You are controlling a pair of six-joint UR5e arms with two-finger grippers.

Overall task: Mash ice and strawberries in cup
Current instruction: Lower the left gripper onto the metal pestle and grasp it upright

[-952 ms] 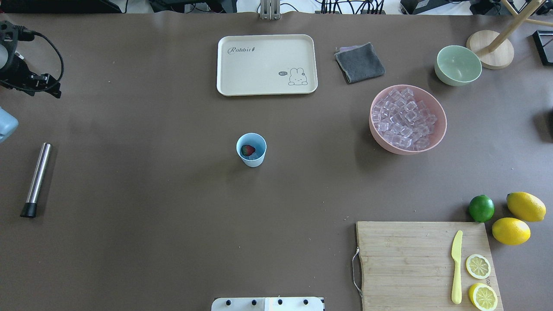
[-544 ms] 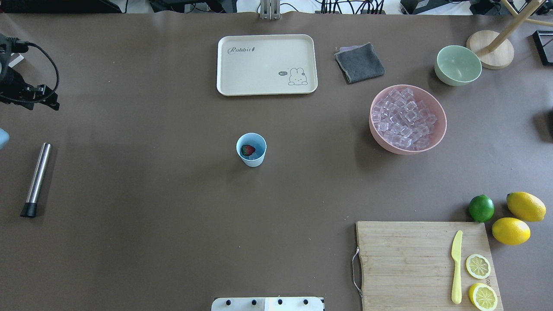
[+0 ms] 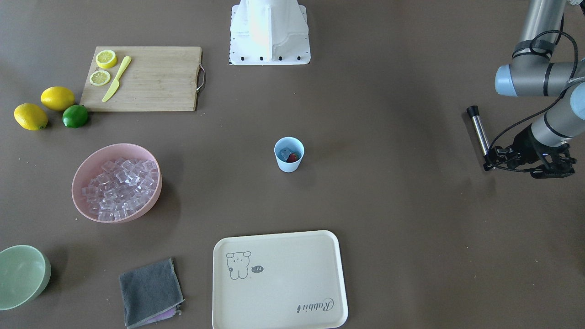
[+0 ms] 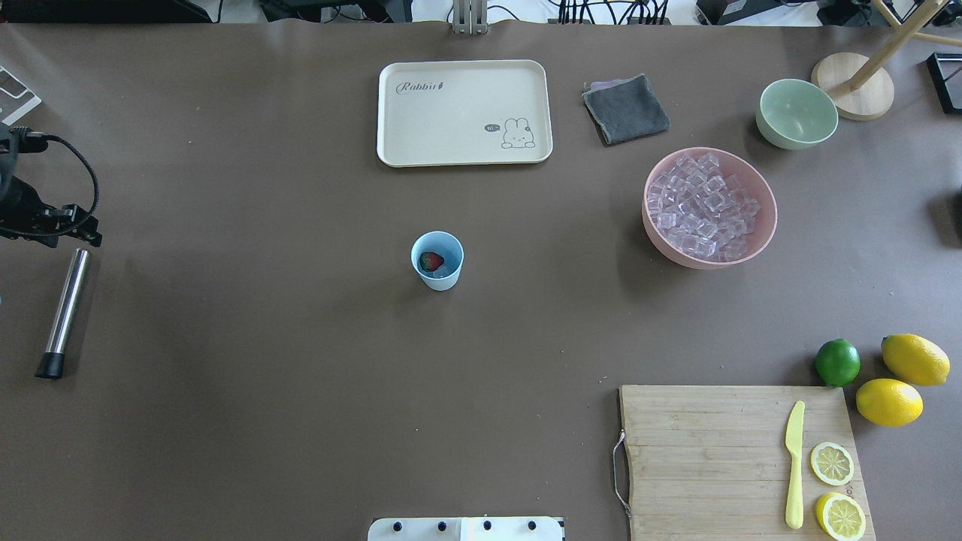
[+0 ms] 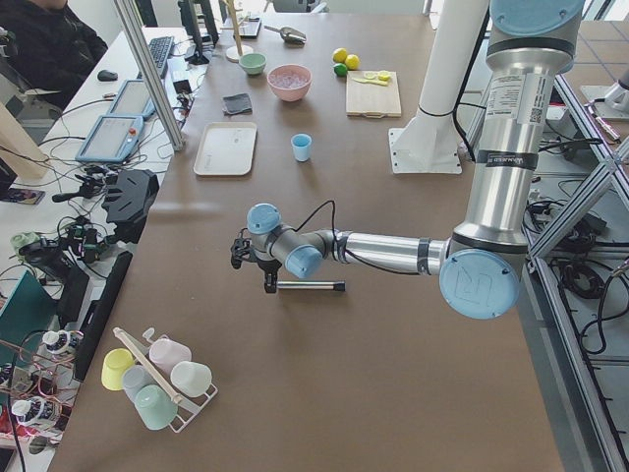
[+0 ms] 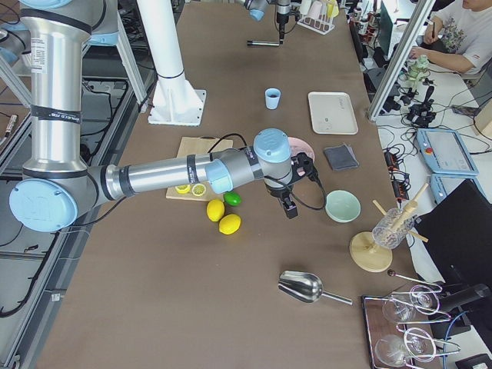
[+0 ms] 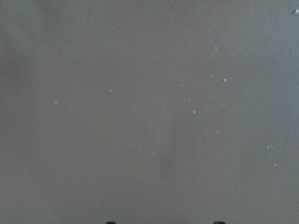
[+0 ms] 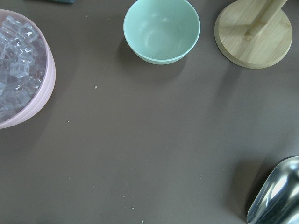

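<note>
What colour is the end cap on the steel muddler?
Black end cap, on the silver muddler; clearest in the overhead exterior view.

Pale blue handleless cup (image 4: 437, 276) standing upright, centred in front of me, small red strawberry (image 4: 431, 261) lying inside it, clear ice cube (image 3: 285, 152) resting against the berry.

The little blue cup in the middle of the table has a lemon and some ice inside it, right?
Not quite. The cup holds a red strawberry, not a lemon, along with the ice. The overhead exterior view shows it; the whole lemons lie beside the cutting board.
</note>
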